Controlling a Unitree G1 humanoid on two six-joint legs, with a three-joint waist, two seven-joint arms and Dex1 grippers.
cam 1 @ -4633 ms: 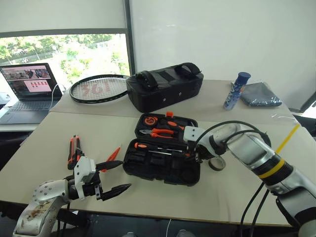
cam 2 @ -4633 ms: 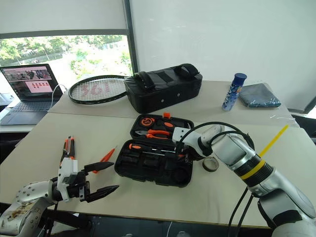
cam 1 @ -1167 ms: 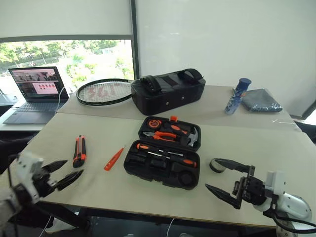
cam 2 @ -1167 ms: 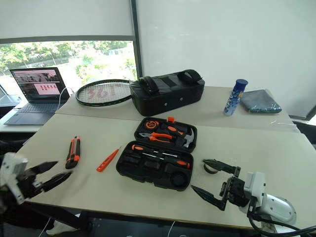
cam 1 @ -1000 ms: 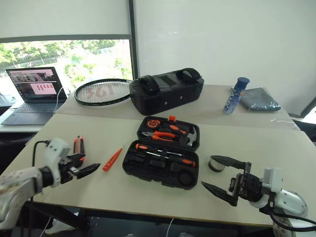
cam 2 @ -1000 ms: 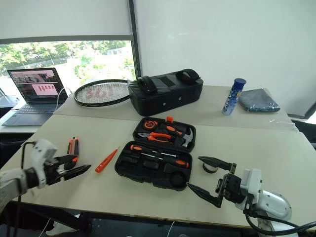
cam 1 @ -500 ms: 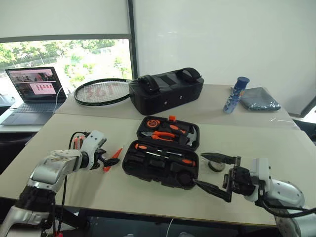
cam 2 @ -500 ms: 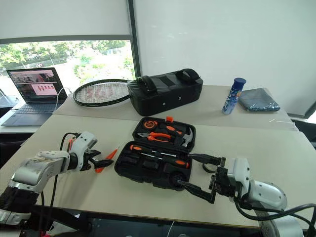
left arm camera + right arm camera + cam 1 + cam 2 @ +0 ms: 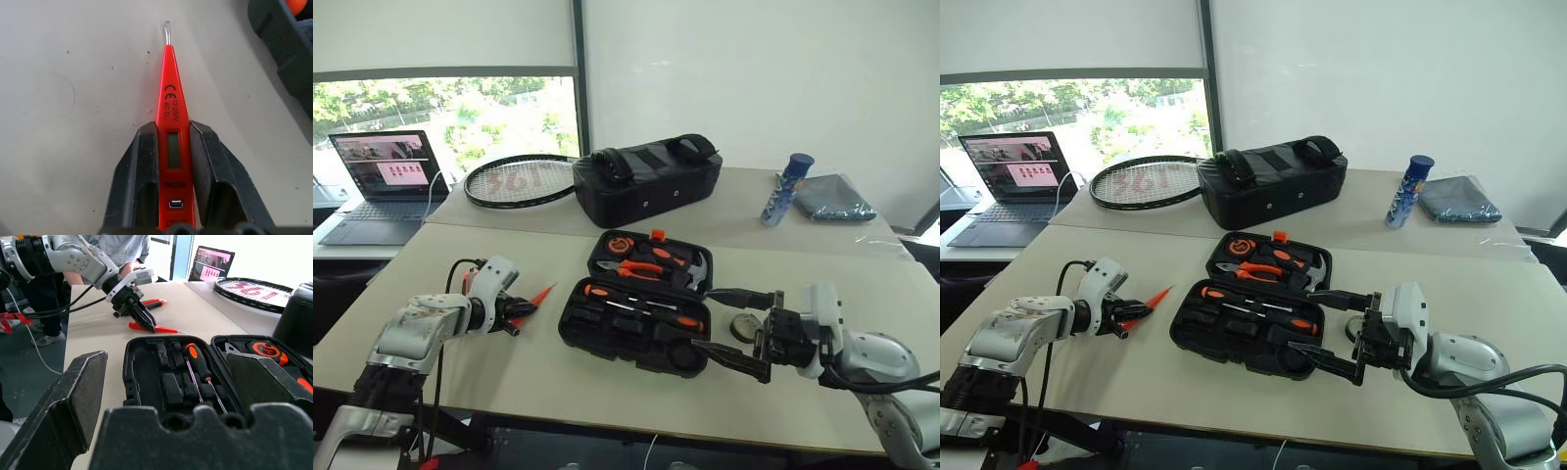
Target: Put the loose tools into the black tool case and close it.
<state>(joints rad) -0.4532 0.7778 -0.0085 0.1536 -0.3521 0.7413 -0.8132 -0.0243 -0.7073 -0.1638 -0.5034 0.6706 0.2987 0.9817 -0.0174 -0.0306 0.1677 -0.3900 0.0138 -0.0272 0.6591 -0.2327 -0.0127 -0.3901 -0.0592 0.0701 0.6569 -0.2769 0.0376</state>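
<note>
In the left eye view, a flat black hard-plastic tool case (image 9: 641,315) is seen lying open on the beige table (image 9: 607,392), with orange-handled pliers and other tools seated in its far half and two screwdrivers with orange-black handles (image 9: 641,305) laid in the near half. To the case's left, the left hand (image 9: 512,311) is lowered to the table and pinched on the slim all-orange tester screwdriver (image 9: 534,298), whose tip points toward the case. The orange-and-black utility knife (image 9: 466,282) is partly hidden behind that arm. To the case's right, the right hand (image 9: 734,325) is held level with its fingers spread wide, one finger over the case's near right corner; the small black tape roll (image 9: 745,327) lies on the table just behind it. On the far table, a black fabric bag with handles (image 9: 648,176), a racket (image 9: 521,180), a laptop (image 9: 384,178), a blue bottle (image 9: 785,188) and a folded grey cloth (image 9: 833,197) are seen.

In the left wrist view, the orange tester is clamped between the two black fingers (image 9: 139,181), its metal blade resting against the table.

In the right wrist view, the open case, the two screwdrivers and the left hand on the tester are seen between the spread fingers (image 9: 63,396); a person stands beyond the table.
</note>
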